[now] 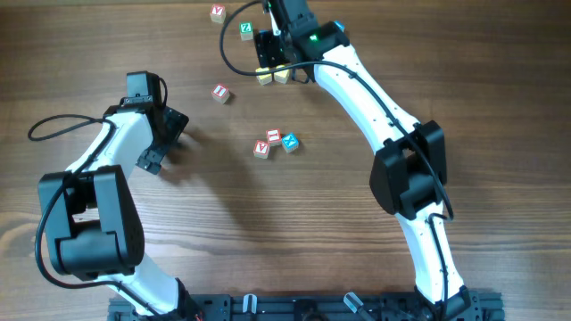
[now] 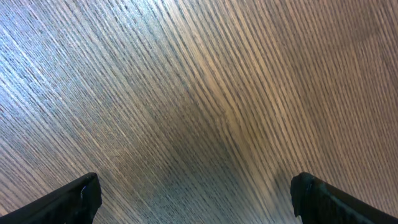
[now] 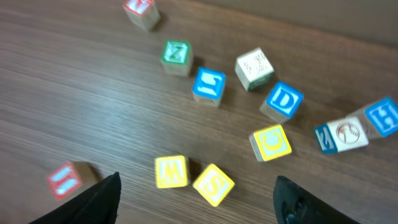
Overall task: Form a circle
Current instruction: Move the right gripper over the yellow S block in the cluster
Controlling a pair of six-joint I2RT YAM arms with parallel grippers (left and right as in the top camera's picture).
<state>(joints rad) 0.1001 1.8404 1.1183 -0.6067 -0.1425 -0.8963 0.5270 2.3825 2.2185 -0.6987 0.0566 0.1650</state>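
Observation:
No closed circle of cubes shows in any view. The tightest group is a cluster [image 1: 275, 143] of two red-lettered cubes and one blue-lettered cube at mid-table. My right gripper [image 1: 272, 64] [image 3: 197, 182] is open at the far middle of the table. It hangs above two yellow cubes, W [image 3: 171, 172] and S [image 3: 213, 184], which lie on the wood between its fingers and touch neither. My left gripper [image 1: 169, 143] [image 2: 196, 186] stands wide open over bare wood at the left, holding nothing.
Loose cubes lie around the right gripper: yellow O [image 3: 270, 142], blue S [image 3: 208, 85], blue D [image 3: 284, 101], green Z [image 3: 176, 55], a white one [image 3: 254, 67], blue H [image 3: 380, 116] and a red one [image 3: 64, 179]. Another red cube [image 1: 220, 93] sits alone.

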